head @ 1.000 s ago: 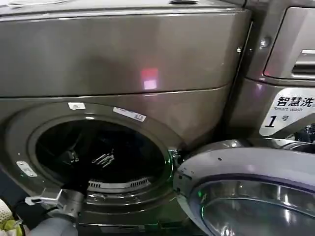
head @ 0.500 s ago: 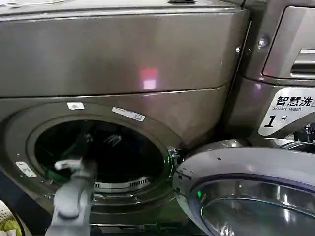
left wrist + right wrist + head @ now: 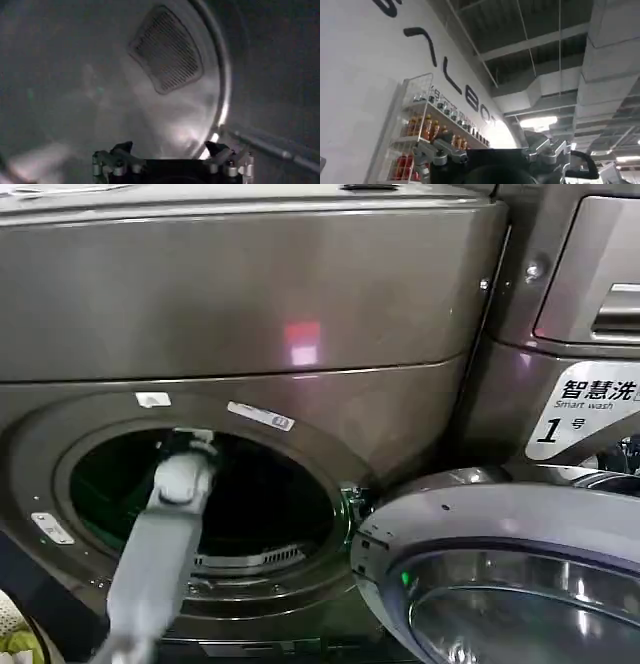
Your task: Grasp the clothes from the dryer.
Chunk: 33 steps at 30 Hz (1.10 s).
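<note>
Here, in the head view, the left arm reaches through the porthole of the dryer, its end effector inside the dark drum; the door hangs open at near right. The clothes cannot be made out there. In the left wrist view the left end effector is released, facing the perforated vent on the drum wall; no garment is clearly visible, so it may close on nothing or strike metal. In the right wrist view the right end effector is released too, pointing up at a shelf.
</note>
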Motion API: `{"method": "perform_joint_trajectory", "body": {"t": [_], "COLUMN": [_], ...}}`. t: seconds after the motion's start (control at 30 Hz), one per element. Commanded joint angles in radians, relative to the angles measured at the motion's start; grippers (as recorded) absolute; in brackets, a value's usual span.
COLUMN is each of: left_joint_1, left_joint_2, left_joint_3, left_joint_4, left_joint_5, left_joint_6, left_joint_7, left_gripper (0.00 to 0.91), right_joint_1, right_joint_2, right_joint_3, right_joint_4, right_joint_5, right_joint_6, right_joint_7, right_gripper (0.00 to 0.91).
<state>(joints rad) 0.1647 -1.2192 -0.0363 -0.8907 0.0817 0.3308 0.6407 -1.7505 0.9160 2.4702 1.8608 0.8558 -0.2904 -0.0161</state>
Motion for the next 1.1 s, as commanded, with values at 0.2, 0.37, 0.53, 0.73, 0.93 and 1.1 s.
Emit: {"method": "perform_joint_trajectory", "body": {"t": [0.2, 0.37, 0.53, 0.73, 0.93, 1.1], "left_joint_1": [-0.375, -0.377, -0.360, -0.336, -0.315, -0.297], "left_joint_2": [-0.060, -0.073, -0.074, -0.092, -0.115, -0.119], "left_joint_3": [0.415, 0.432, 0.429, 0.432, 0.429, 0.433], "left_joint_4": [0.516, 0.558, 0.565, 0.573, 0.597, 0.604], "left_joint_5": [0.311, 0.392, 0.416, 0.408, 0.404, 0.410], "left_joint_6": [-0.169, -0.171, -0.163, -0.178, -0.181, -0.179], "left_joint_7": [0.379, 0.343, 0.297, 0.270, 0.252, 0.261], "left_gripper": [0.907, 0.907, 0.907, 0.907, 0.907, 0.907], "right_joint_1": [0.008, 0.007, 0.007, 0.007, 0.009, 0.014], "right_joint_2": [0.003, -0.002, -0.005, -0.005, -0.005, -0.005], "right_joint_3": [-0.001, 0.002, -0.002, -0.002, 0.000, -0.004], "right_joint_4": [-0.025, -0.031, -0.026, -0.023, -0.027, -0.029], "right_joint_5": [-0.005, -0.004, -0.004, -0.003, -0.004, -0.007], "right_joint_6": [0.010, 0.011, 0.010, 0.011, 0.012, 0.014], "right_joint_7": [-0.004, -0.003, -0.003, -0.003, -0.005, -0.006], "right_gripper": [0.907, 0.907, 0.907, 0.907, 0.907, 0.907]}}
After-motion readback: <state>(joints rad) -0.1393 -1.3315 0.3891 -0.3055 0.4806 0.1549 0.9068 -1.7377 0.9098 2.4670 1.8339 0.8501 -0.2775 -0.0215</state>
